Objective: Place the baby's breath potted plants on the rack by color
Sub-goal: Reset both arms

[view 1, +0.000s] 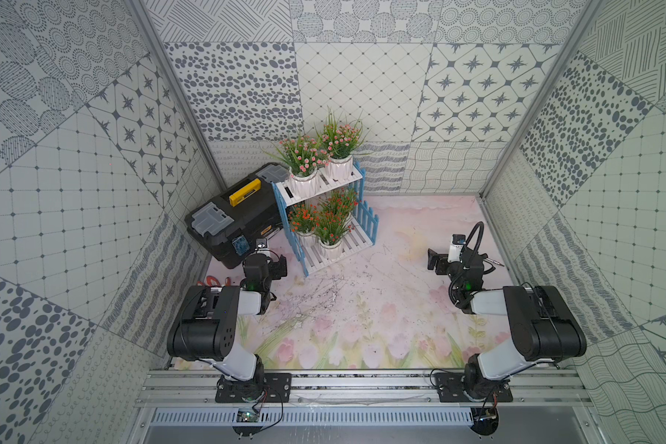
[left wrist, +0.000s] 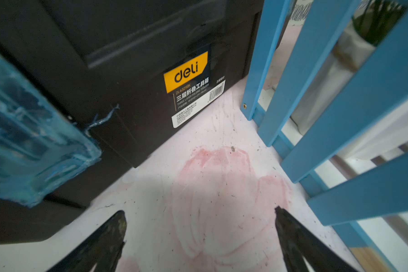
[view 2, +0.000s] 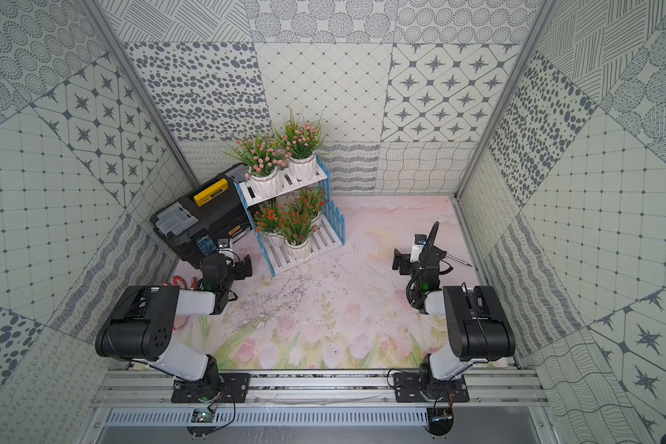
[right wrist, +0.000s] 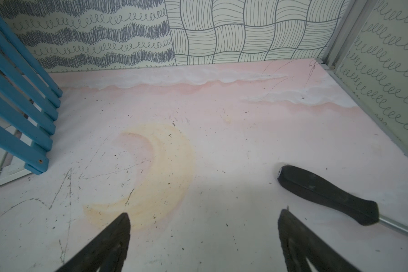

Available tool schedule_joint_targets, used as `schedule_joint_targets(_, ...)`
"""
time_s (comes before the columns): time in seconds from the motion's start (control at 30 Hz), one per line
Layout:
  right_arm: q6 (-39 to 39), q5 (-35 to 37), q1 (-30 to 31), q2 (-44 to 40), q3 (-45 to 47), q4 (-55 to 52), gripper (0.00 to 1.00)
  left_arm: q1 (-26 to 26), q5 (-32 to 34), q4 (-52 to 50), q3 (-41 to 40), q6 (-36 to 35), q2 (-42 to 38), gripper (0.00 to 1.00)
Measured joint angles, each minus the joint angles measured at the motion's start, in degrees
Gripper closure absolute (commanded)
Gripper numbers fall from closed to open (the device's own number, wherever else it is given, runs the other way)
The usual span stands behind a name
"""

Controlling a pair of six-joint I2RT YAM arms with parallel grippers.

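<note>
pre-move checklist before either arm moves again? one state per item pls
1. Both pink plants upright on the top shelf of the rack: ok.
2. All three orange-red plants on the lower shelf, none with the pink ones: ok.
3. The left gripper open and empty: ok.
4. The right gripper open and empty: ok.
5. Room around the left gripper: not ok. It sits low with the toolbox ahead and the rack frame close beside it, so it should probably back straight out.
6. The screwdriver lies on the table close beside the right gripper, not touching: ok, but avoid swinging that way.
</note>
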State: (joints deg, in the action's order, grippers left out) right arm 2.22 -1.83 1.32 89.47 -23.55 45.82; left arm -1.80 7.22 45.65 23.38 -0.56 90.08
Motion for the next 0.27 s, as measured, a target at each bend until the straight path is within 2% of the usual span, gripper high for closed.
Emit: schedule_joint_targets(0.27, -0.15, 0.02, 0.0, 0.0, 0.0, -0.15, 0.02, 0.0, -0.44, 0.0, 0.0, 0.0, 0.0, 0.02)
